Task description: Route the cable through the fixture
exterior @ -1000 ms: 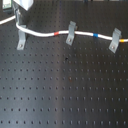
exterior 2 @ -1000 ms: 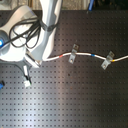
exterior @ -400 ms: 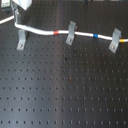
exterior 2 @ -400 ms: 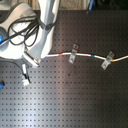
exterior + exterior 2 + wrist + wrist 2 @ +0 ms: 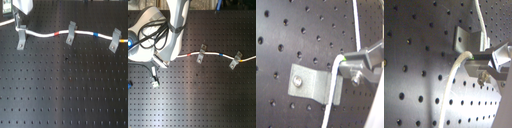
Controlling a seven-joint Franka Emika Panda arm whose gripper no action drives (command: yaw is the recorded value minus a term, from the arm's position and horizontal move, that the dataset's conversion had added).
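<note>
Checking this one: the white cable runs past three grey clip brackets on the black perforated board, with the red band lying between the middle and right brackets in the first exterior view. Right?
Not quite. The first exterior view shows the red band on the cable between the left bracket and the middle bracket; the blue band lies between the middle and right bracket.

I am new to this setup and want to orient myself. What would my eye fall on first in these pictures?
First, the white cable running across the dark perforated board in the first exterior view, with a red band and a blue band. It passes three grey clip brackets: left, middle, right. The gripper is above the left bracket, at the cable.
</note>
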